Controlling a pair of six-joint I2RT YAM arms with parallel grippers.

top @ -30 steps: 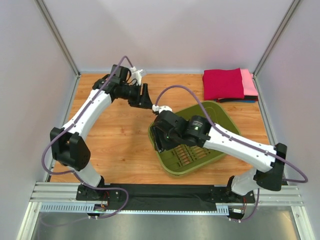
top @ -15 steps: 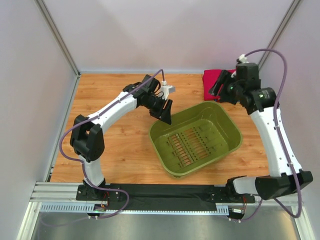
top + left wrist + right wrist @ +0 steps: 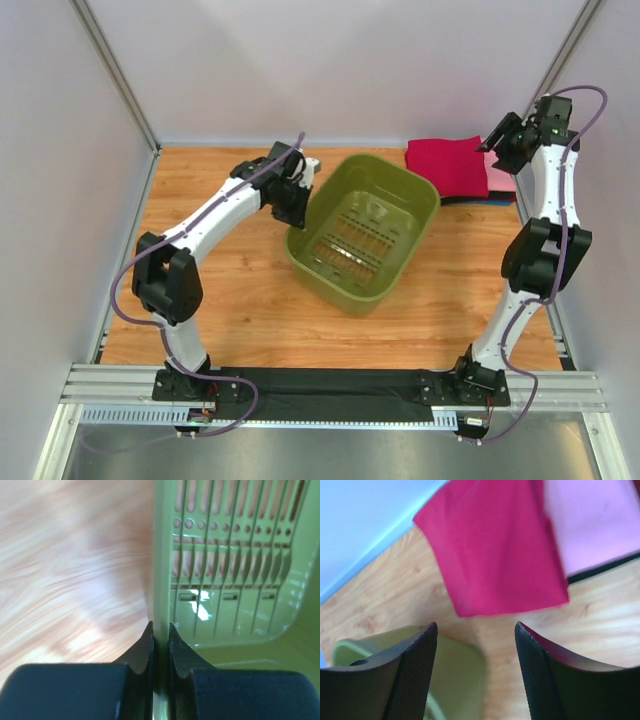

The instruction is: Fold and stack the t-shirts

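Olive basket (image 3: 362, 232): now tipped up and swung farther back than half a second ago, no shirts inside.
Left gripper (image 3: 160, 635): pinched tight on the basket's rim.
Right gripper (image 3: 475, 625): spread wide, holding nothing, moved beyond the basket's far-right corner.
T-shirts: crimson tee (image 3: 445, 167) atop pink (image 3: 497, 170), far-right of the basket; stacking looks done.
Hidden: lower folds, only black and blue edges show.
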